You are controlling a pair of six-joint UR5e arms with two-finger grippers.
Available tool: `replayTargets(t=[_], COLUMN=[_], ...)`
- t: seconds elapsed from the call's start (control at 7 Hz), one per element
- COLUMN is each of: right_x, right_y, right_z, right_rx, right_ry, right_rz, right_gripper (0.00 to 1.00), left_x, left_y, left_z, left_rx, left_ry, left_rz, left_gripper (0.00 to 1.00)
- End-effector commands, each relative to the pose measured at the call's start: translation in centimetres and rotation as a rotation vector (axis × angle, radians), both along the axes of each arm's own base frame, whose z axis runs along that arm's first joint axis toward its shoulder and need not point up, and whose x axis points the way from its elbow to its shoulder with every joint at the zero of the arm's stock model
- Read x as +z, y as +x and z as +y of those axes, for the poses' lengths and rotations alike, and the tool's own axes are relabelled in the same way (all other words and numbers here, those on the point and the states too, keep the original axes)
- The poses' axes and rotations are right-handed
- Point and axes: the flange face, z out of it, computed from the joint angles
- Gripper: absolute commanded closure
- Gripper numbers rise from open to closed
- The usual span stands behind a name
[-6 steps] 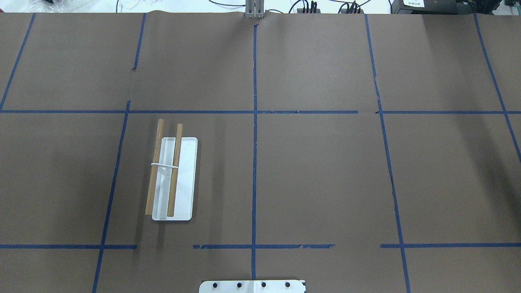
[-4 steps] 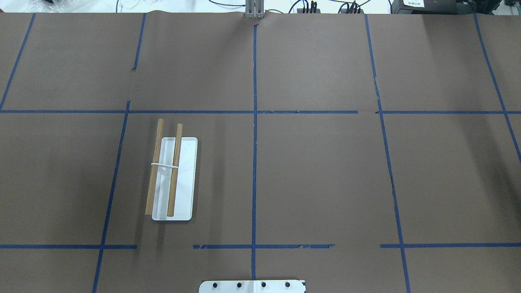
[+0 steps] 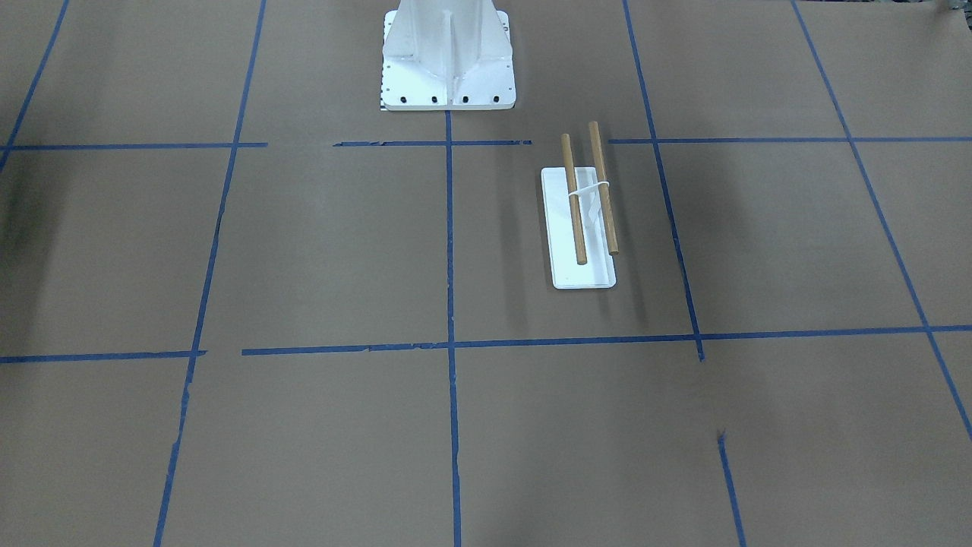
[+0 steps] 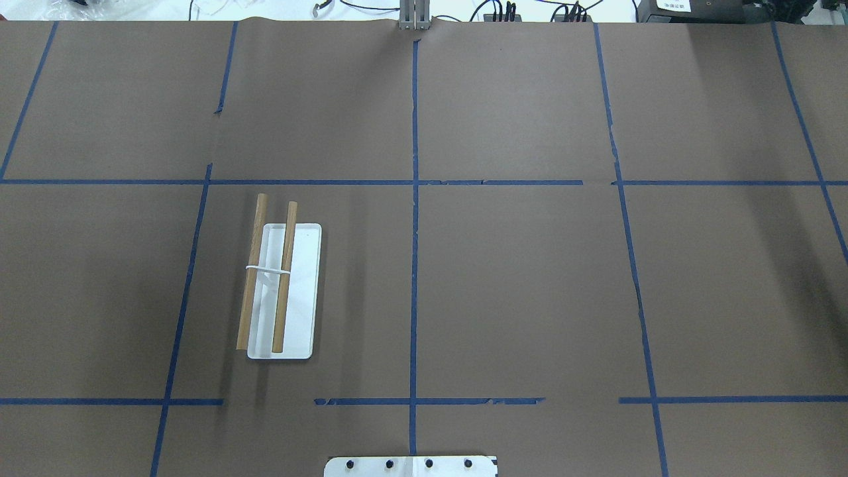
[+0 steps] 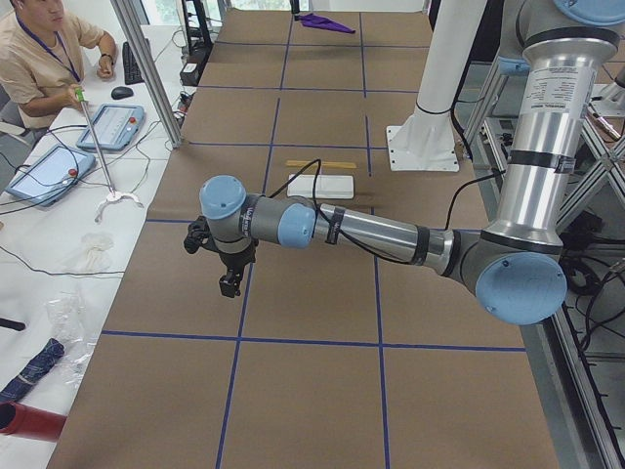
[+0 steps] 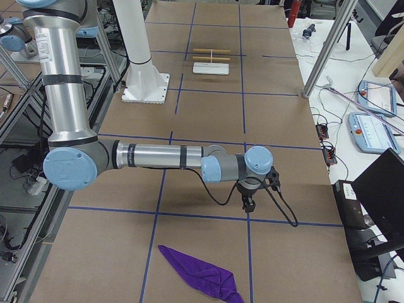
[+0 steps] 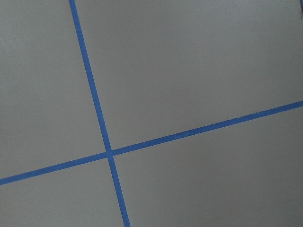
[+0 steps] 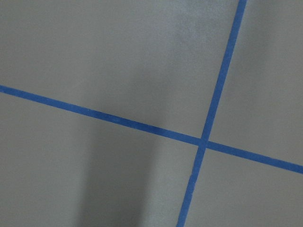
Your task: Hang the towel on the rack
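Finding the rack (image 4: 283,291) standing upright on the brown-papered surface (image 4: 530,278), in the robot's left half, near the white pedestal (image 4: 411,466), ahead of it and to its left; seeing its two wooden rods (image 4: 250,285) running parallel, pointing away from the robot, raised over the flat white base (image 4: 303,318); seeing a thin white band crossing both rods at mid-length.

Spotting the purple towel (image 6: 199,274) lying crumpled on the surface near the robot's right end, well apart from the rack; not yet hanging on either rod.

Watching the left hand (image 5: 229,283) hanging fingers-down over the surface toward the left end, on an arm stretching out low and level, apart from the rack; its fingers are apart.

Watching the right hand (image 6: 249,203) hanging fingers-down over the surface toward the right end, near the towel but not touching it; again its fingers are apart.

Getting only brown paper and crossing blue tape (image 4: 414,265) from both wrist views.

Noticing an operator (image 5: 44,54) sitting beside the surface.
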Motion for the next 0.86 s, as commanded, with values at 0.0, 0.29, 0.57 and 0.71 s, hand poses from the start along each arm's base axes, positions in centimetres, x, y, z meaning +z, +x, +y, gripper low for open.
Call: replayTargets(t=[0.0, 0.29, 0.57, 0.71], right_x=[5.1, 9.4, 11.9, 13.9], right_y=[0.9, 1.9, 3.0, 3.1], right_z=[3.6, 5.1, 5.5, 6.3], right_rx=[0.012, 0.059, 0.074, 0.072], right_ry=[0.018, -0.076, -0.128, -0.17], right_rz=[0.074, 0.186, 0.194, 0.199], right_gripper=[0.0, 0.0, 0.05, 0.1], left_x=[0.0, -0.3, -0.7, -1.0], left_y=[0.4, 0.4, 0.5, 0.4], left_z=[-0.3, -0.1, -0.3, -0.3], left_rx=[0.004, 0.006, 0.007, 0.006], left_ry=[-0.005, 0.002, 0.008, 0.013], left_rz=[0.001, 0.005, 0.005, 0.007], left_gripper=[0.0, 0.0, 0.0, 0.0])
